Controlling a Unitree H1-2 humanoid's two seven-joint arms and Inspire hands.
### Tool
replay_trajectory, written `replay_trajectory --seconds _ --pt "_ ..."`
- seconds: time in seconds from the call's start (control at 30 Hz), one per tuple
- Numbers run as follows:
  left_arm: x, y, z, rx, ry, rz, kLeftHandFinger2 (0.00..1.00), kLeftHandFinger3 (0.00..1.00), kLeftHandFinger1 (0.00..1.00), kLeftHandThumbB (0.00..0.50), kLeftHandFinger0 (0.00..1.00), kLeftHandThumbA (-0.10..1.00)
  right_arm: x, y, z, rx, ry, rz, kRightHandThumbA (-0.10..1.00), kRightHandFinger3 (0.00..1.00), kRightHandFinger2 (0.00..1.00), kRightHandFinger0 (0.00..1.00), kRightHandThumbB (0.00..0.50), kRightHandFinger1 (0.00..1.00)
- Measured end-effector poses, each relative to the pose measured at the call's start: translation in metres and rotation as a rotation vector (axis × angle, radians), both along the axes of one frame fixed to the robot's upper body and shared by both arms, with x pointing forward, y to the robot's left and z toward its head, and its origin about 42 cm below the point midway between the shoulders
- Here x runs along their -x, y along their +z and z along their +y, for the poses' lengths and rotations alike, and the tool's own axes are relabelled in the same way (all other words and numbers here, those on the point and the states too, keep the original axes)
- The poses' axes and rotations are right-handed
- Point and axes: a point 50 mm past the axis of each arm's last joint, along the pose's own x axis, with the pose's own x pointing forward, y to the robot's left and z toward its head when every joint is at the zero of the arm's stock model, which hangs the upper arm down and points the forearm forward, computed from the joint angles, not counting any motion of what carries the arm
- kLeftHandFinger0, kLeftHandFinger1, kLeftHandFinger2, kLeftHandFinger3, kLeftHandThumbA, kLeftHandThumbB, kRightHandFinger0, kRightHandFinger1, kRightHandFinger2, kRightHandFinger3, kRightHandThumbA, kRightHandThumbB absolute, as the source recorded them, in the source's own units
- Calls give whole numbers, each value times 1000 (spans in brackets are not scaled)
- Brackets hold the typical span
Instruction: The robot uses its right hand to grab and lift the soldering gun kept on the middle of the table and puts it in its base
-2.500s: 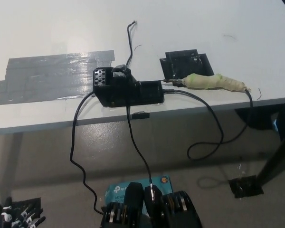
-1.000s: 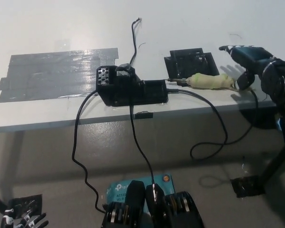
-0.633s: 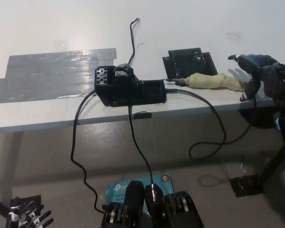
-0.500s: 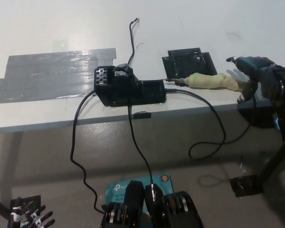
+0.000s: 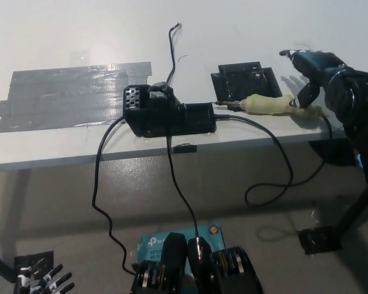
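The soldering gun (image 5: 270,105), its handle wrapped in pale yellow-green tape, lies flat on the white table (image 5: 67,37) near the front edge, tip pointing left toward the black base (image 5: 167,114). My black right hand (image 5: 313,73) hovers open over the rear end of the handle, fingers spread and curling down; one fingertip is close to or touching the tape. The fingers and part of my black-and-white left hand (image 5: 42,278) show, at the bottom left, far below the table.
A black square mat (image 5: 245,82) lies just behind the gun's tip. Strips of grey tape (image 5: 67,92) cover the table's left part. Black cables (image 5: 276,165) hang from the base and the gun over the front edge. A black table leg foot (image 5: 319,239) stands on the floor.
My right arm has come in from the right, and within the last half second the hand has moved left over the rear of the gun's handle. The gun lies where it was.
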Motion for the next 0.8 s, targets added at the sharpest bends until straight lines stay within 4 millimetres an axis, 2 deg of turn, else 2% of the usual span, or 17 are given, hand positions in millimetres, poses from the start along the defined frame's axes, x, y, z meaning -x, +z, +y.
replay_trajectory --seconds 0.1,0.17,0.2,0.27,0.3,0.37,0.4,0.47,0.57,0.8 --pt "1 -1 -2 -4 -8 4 1000 1000 1000 430 1000 1000 0 -1 1 -8 5 -3 744 1000 1000 1000 325 1000" --pt "1 -1 -3 -6 -15 5 1000 1000 1000 437 1000 1000 0 -3 1 -12 7 2 727 1000 1000 1000 331 1000" --pt "1 -2 -4 -7 -19 6 1000 1000 1000 461 1000 1000 0 -5 1 -15 8 5 729 1000 1000 1000 352 1000" --pt "0 -1 -7 -17 -37 7 1000 1000 1000 463 1000 1000 1 -10 2 -16 9 14 727 1000 1000 1000 353 1000" --pt "0 0 -9 -21 -45 4 1000 1000 1000 484 1000 1000 3 -15 2 -18 10 22 731 1000 1000 1000 353 1000" --pt "0 1 -10 -30 -55 0 1000 1000 1000 480 1000 1000 4 -23 4 -21 10 38 752 1000 1000 1000 367 1000" --pt "-1 1 -10 -32 -58 -1 1000 1000 1000 498 1000 1000 5 -26 4 -23 11 45 763 1000 1000 1000 363 1000" --pt "0 2 -11 -44 -70 -4 1000 1000 1000 500 1000 1000 9 -44 7 -28 8 81 768 1000 1000 1000 356 1000" --pt "2 2 -11 -55 -76 1 1000 1000 1000 500 1000 1000 10 -54 8 -31 3 105 764 1000 1000 1000 339 1000" --pt "8 -1 -11 -59 -86 13 1000 1000 1000 500 1000 1000 7 -56 3 -24 -17 105 782 1000 1000 1000 323 1000"
